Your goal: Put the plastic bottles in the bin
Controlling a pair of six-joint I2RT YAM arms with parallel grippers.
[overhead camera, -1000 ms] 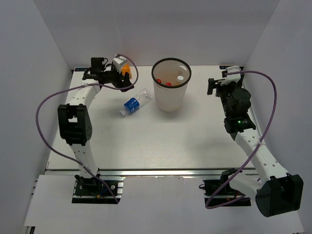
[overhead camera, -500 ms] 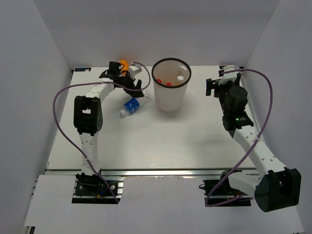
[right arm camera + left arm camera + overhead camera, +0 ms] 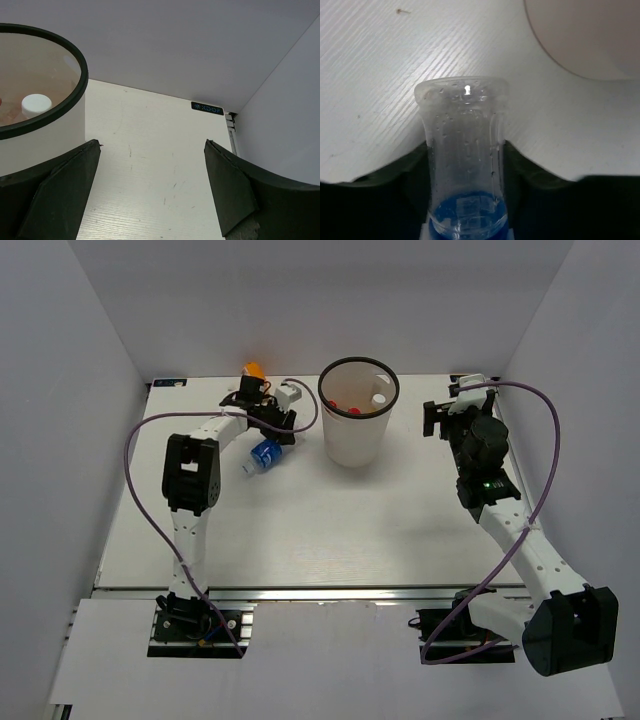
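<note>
The blue-label bottle point(image 3: 265, 453) lies just left of the bin point(image 3: 357, 440), its long axis slanted, base toward the bin and cap toward the near left. The left claw point(image 3: 465, 150) clamps its clear body. The right claw point(image 3: 152, 145) gapes wide, empty, beside the bin. The bottle's label print is unreadable. A sticker point(image 3: 207, 108) at the far edge of the tabletop point(image 3: 160, 165) reads "XDOF".

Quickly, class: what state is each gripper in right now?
Left gripper: closed on the blue-label bottle.
Right gripper: open, holding nothing.
</note>
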